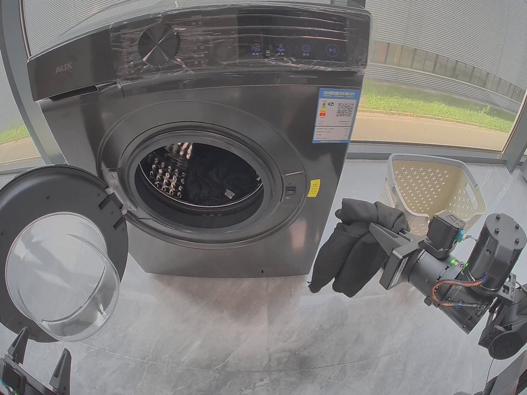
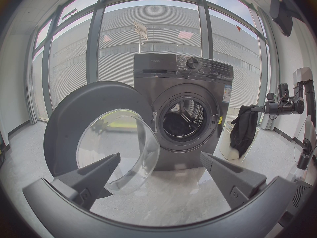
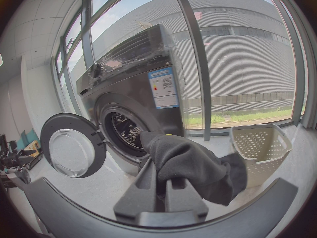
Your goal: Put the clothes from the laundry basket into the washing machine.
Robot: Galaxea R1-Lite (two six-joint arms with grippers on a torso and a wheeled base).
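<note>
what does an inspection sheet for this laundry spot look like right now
surface: grey tile floor, bare in front of the washer
job's things: washer with door swung open, dark clothes in the drum; basket on the floor right of the washer, no clothes seen in it; dark garment hanging in the air between them
clutter: small items by the wall, too small to tell
grippers: left gripper open, low, facing the door; right gripper shut on the garment
cables: orange cable on the right arm
surroundings: windows, grass outside
</note>
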